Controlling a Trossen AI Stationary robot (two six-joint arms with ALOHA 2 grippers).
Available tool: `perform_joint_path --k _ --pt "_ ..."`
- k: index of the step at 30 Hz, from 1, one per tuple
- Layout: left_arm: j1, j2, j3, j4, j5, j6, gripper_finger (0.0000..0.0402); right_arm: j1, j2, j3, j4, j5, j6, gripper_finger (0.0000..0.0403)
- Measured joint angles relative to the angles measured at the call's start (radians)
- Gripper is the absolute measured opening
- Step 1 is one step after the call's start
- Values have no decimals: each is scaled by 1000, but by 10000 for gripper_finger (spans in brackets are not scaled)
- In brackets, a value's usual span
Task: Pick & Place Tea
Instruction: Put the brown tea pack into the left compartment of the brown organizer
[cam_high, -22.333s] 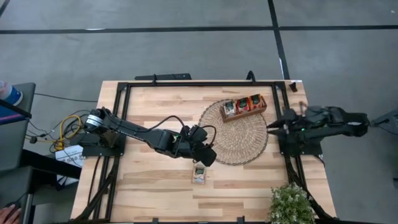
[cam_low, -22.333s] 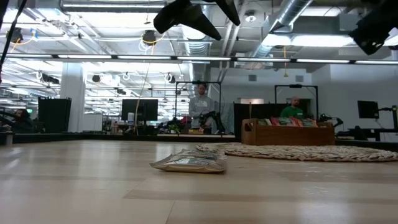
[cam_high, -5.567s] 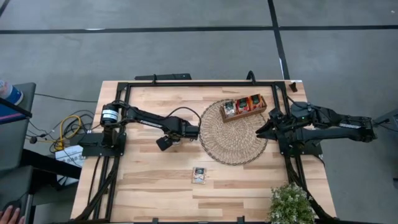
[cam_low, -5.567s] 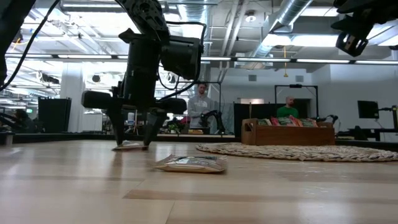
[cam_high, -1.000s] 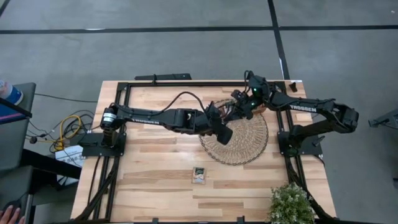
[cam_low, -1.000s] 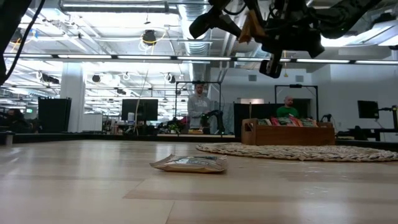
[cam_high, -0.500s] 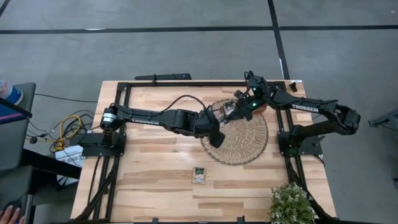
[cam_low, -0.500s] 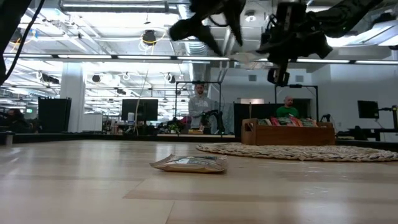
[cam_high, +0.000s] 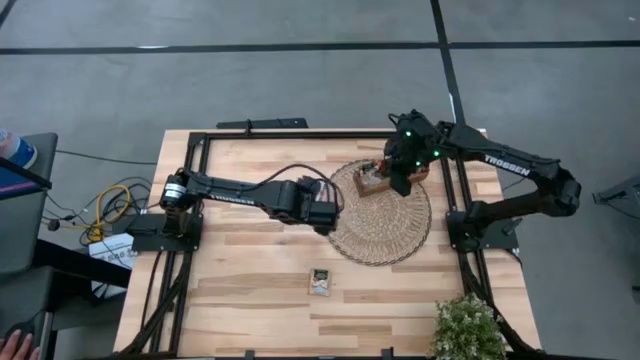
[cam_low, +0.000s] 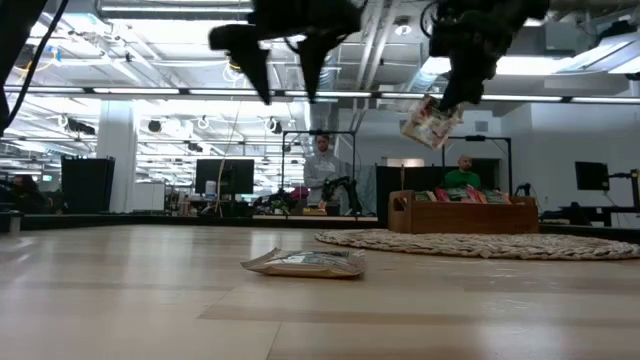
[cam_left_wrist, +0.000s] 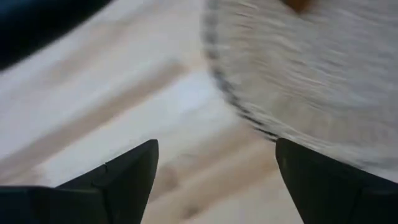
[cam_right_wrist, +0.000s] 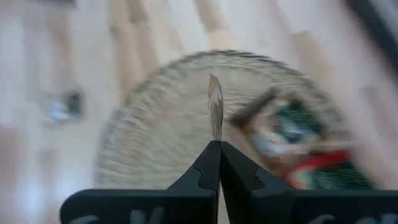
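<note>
1. The desk (cam_high: 250, 290) is carrying a wicker mat (cam_high: 385, 232) toward 2 o'clock, with the wooden tray (cam_high: 372, 184) on the mat's 12 o'clock edge.
2. The left end effector (cam_high: 325, 215) is hanging released and empty at the mat's 9 o'clock rim.
3. The right end effector (cam_high: 397, 178) is hovering over the tray, clenched on a tea sachet (cam_low: 430, 122), seemingly about to file it.
4. One loose sachet (cam_high: 320, 282) is lying at the desk's 6 o'clock, not yet collected.

Even light, wrist cams motion-blurred
</note>
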Motion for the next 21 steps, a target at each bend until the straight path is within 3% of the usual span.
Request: perform_joint_path --k 6,11,18,21 --pt "-25 0 0 -246 -173 -238 319 97 79 145 -121 310 -211 0" --pt "-51 -13 -59 -233 -267 -368 319 144 146 164 -145 353 -356 0" --pt "-97 -63 -213 -232 -300 -569 319 135 237 163 -145 423 -439 0" --pt "-118 -126 -307 -155 -324 -602 319 113 264 163 -148 427 -463 0"
